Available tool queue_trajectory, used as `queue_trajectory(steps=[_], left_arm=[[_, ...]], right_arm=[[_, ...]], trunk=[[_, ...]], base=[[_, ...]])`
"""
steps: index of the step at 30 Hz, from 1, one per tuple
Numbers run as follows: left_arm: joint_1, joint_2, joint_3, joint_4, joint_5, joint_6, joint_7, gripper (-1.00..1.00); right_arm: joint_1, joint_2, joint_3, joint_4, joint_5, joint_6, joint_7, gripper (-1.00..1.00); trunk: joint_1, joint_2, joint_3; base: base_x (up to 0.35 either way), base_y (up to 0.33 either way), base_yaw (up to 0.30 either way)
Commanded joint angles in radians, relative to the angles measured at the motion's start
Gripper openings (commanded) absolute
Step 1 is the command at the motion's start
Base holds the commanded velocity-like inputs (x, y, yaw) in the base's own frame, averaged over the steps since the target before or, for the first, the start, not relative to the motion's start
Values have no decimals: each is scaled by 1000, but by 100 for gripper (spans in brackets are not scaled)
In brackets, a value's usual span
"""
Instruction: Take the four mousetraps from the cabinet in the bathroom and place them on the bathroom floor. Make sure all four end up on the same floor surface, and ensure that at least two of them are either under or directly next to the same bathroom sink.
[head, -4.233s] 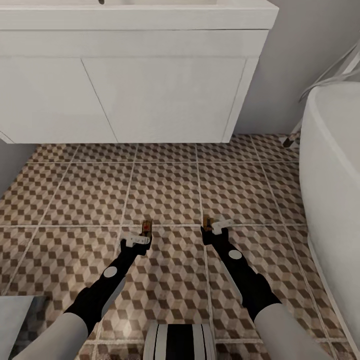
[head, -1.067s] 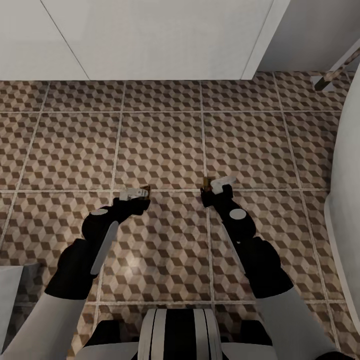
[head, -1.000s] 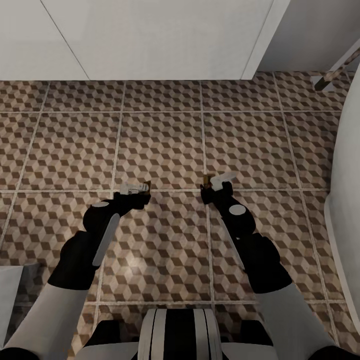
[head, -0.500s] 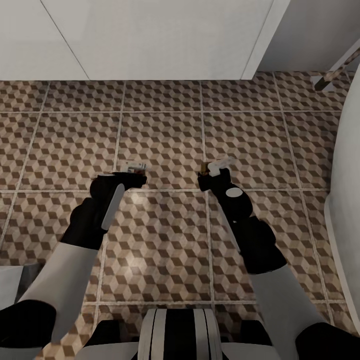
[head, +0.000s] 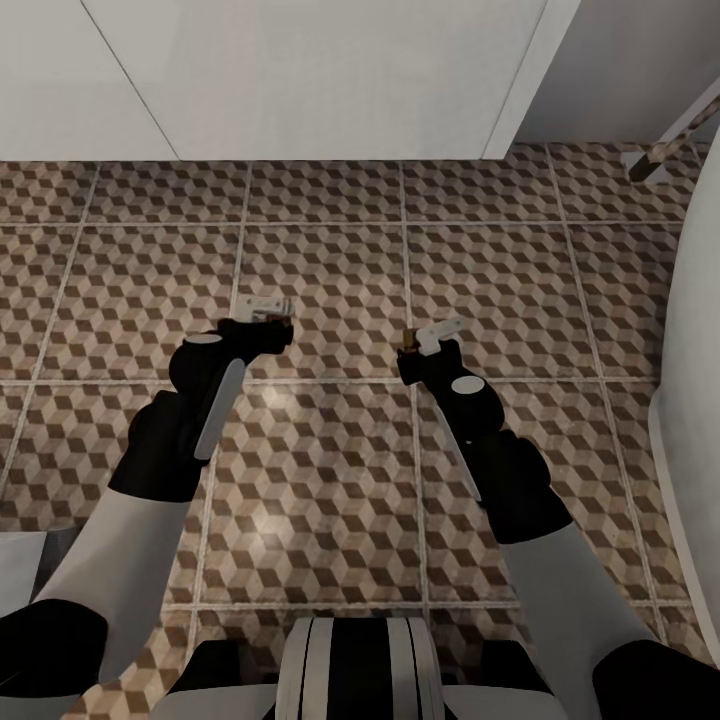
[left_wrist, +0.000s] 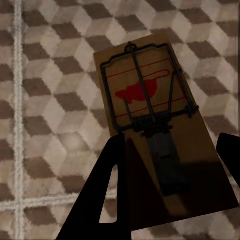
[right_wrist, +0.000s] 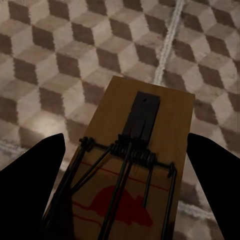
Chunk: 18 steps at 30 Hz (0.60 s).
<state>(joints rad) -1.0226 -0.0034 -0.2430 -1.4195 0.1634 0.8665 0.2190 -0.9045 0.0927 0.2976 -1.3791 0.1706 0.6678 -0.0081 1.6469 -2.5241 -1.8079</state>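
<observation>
- Reaching forward over the patterned floor (head: 330, 470), both arms end short of the white sink cabinet (head: 300, 80).
- The right hand (head: 420, 345) pinches a mousetrap (right_wrist: 137, 150) between its fingers; the board's wire-and-red-mouse end points back toward the wrist, the plain end sticks out past the fingertips.
- The left hand (head: 268, 312) pinches another mousetrap (left_wrist: 155, 120) by its plain end; the wire frame and red mouse print project beyond the fingers.
- A white bathtub (head: 700, 330) edges the right side.
</observation>
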Motion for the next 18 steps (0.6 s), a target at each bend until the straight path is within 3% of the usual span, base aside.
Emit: queue_trajectory(steps=[1, 14, 18], left_arm=[[-1, 1, -5, -6, 10, 3, 11, -100], [4, 21, -10, -57, 8, 2, 14, -100], [4, 23, -10, -63, 8, 2, 14, -100]], right_arm=[[-1, 0, 2, -2, 7, 6, -1, -100], [-1, 1, 2, -17, 7, 5, -7, -100], [-1, 2, 1, -30, 7, 5, -9, -100]], trunk=[[0, 0, -1], [0, 0, -1], [2, -1, -16]], base=[[0, 0, 0], [0, 0, 0], [0, 0, 0]])
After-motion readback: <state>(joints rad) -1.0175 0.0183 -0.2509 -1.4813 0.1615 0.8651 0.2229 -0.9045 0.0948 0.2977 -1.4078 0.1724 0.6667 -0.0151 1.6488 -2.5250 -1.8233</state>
